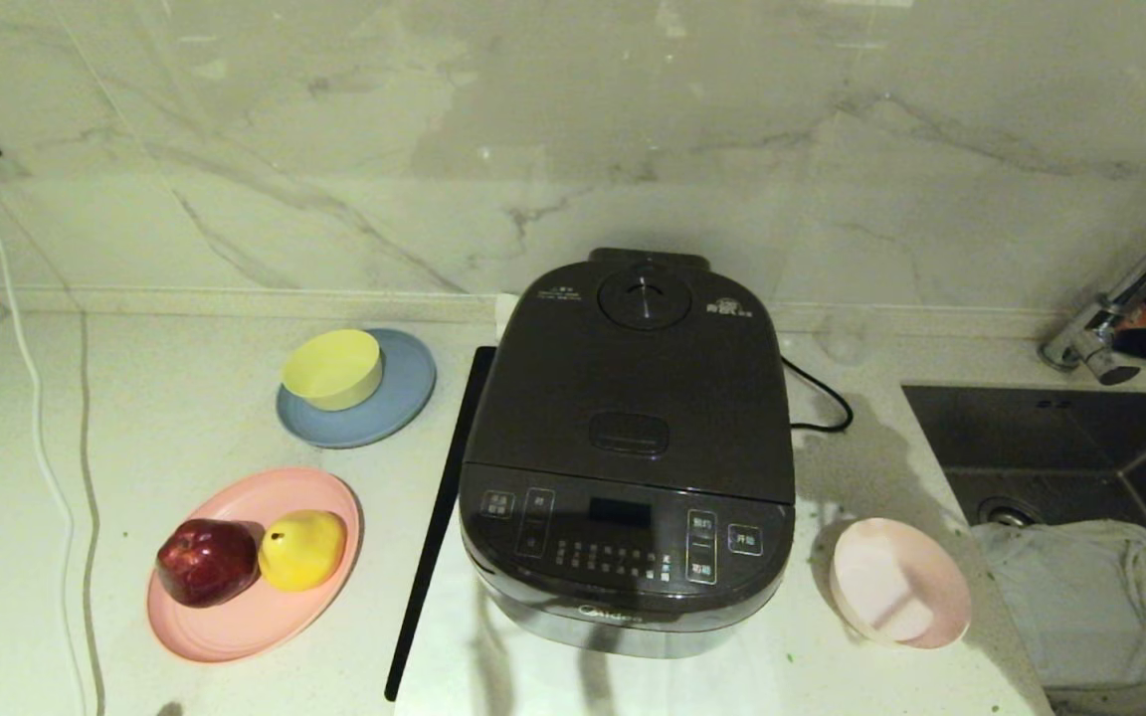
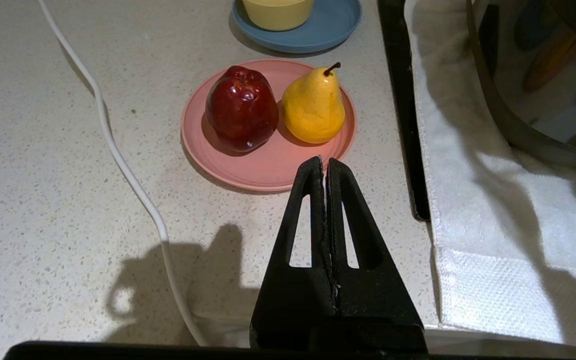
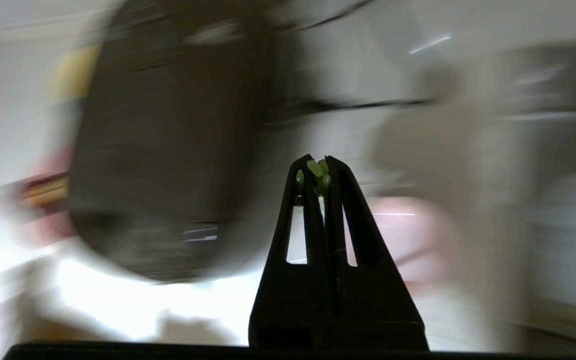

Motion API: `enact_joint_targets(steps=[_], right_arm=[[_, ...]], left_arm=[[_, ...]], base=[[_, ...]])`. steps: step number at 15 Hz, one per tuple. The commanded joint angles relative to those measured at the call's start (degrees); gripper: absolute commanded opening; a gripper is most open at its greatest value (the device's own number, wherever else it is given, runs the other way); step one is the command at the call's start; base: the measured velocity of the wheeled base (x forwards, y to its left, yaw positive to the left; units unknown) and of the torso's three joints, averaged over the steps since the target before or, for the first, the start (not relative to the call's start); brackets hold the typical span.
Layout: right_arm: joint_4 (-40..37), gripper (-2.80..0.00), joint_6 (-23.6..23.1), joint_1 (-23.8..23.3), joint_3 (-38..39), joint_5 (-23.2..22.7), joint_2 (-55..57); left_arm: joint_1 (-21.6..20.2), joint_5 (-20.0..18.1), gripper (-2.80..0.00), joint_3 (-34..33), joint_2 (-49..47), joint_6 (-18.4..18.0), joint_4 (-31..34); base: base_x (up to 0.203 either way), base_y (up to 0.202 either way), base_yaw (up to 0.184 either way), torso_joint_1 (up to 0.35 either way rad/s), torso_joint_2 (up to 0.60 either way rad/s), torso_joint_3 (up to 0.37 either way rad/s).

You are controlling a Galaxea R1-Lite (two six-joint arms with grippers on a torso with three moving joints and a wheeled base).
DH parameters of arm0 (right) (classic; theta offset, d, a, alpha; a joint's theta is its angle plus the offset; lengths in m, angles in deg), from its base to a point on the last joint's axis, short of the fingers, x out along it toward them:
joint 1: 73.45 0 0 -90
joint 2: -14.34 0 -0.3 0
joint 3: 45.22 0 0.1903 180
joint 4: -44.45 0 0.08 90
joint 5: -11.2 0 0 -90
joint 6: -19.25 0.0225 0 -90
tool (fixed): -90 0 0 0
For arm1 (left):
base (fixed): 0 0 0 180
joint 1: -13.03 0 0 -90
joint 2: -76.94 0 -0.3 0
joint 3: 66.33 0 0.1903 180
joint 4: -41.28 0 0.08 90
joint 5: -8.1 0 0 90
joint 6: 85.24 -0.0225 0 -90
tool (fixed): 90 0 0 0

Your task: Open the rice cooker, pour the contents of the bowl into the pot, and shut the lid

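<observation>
The rice cooker (image 1: 628, 457) — dark grey, glossy front panel — is sitting mid-bench with its lid (image 1: 633, 383) down. The pale pink bowl (image 1: 899, 582) is standing upright just right of it, looking empty. The right pincer (image 3: 321, 167) is showing pressed together, green bits (image 3: 315, 170) clinging at its tips; the left pincer (image 2: 324, 165), also closed, is hanging near a pink plate (image 2: 268, 165).

Left pincer (image 2: 325, 161): fingers pressed together, holding nothing, hanging low over the desk (image 2: 68, 200).
Right pincer (image 3: 318, 161): fingers together, green bits (image 3: 315, 168) stuck at the tips.
</observation>
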Motion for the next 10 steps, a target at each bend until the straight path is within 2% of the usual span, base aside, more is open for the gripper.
enact_joint_targets(steps=[1, 3, 5, 8, 10], right_arm=[[-2.34, -2.8, -5.57, -2.62, 2.74, 9.16, -13.72], [-5.37, -2.8, -10.88, -3.6, 4.74, 16.13, -21.47], [-9.17, -2.8, -13.96, -5.18, 5.8, 22.02, -26.39], [-11.01, -2.8, -17.67, -12.74, 10.76, 23.32, -35.53], [-11.27, -2.8, -18.87, -14.02, 16.89, 23.54, -42.83]], left_arm=[[0.03, 0.0, -2.8, -0.53, 0.01, 0.0, -0.02], [-0.04, 0.0, -2.8, -0.53, 0.01, 0.09, -0.02], [-0.04, 0.0, -2.8, -0.53, 0.01, 0.0, -0.02], [-0.04, 0.0, -2.8, -0.53, 0.01, 0.0, -0.02], [-0.04, 0.0, -2.8, -0.53, 0.01, 0.0, 0.07]], base=[[0.0, 0.0, 0.0, 0.0, 0.0, 0.0], [0.0, 0.0, 0.0, 0.0, 0.0, 0.0], [0.0, 0.0, 0.0, 0.0, 0.0, 0.0], [0.0, 0.0, 0.0, 0.0, 0.0, 0.0], [0.0, 0.0, 0.0, 0.0, 0.0, 0.0]])
